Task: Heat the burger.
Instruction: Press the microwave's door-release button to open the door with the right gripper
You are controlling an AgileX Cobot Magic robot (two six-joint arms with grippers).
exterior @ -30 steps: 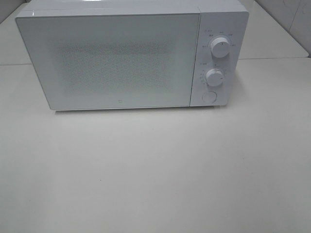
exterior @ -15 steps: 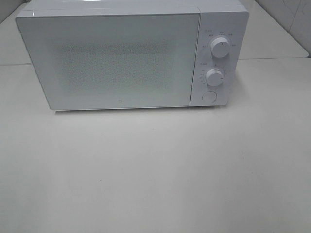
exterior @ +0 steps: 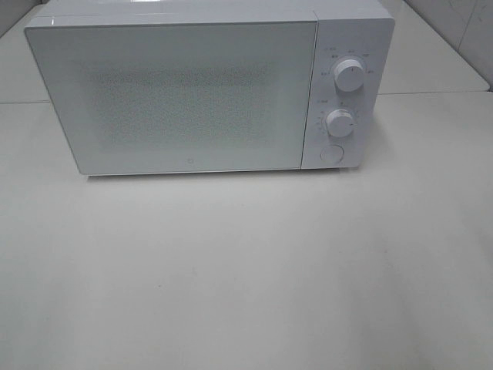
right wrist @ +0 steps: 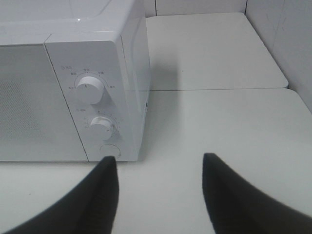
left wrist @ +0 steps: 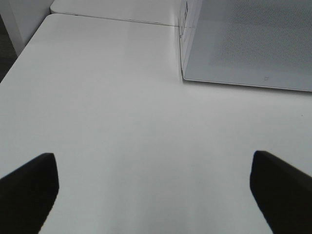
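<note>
Facing the microwave corner, right claw stands parted above table.

We're looking in on a kitchen-style test setup here. A white microwave is sitting closed at the back of a plain white table, with its upper dial, lower dial and round push button facing us. A second white tabletop is butting up behind it. A pale wall is rising at the right edge, possibly tiled, though that corner is showing too faintly to be sure.
</note>
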